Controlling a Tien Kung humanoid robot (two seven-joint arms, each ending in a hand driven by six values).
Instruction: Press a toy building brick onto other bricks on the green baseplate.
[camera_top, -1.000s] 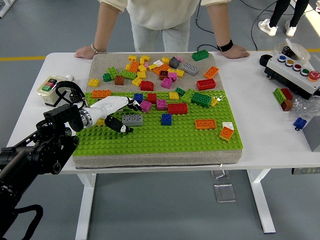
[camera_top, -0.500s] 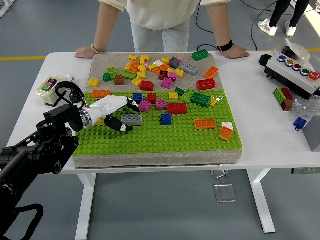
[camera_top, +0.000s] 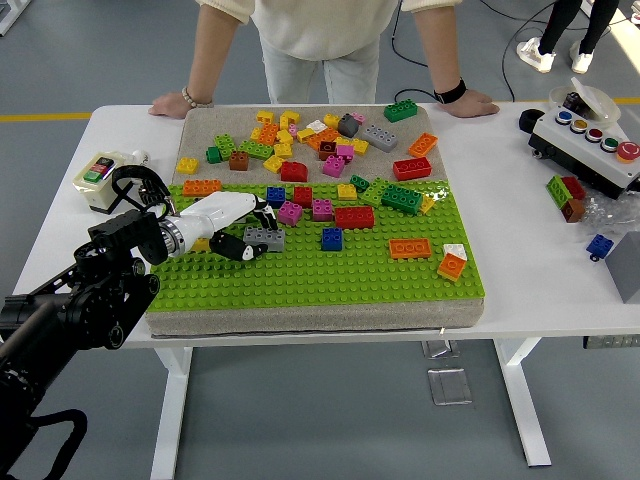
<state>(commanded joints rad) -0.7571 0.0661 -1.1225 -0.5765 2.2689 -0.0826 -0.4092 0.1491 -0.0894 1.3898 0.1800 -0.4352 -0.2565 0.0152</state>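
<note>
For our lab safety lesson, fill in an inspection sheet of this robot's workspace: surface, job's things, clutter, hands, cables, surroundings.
Surface: white table carrying a beige pad with the green baseplate on its near half.
Job's things: grey brick in the left hand; other bricks stand on the baseplate.
Clutter: loose brick pile on the pad; button box and stray bricks at right; small switch box at left.
Hands: left shut on the grey brick; right not in view.
Cables: black cable looping at the left wrist.
Surroundings: a person at the far edge, both hands on the table.
</note>
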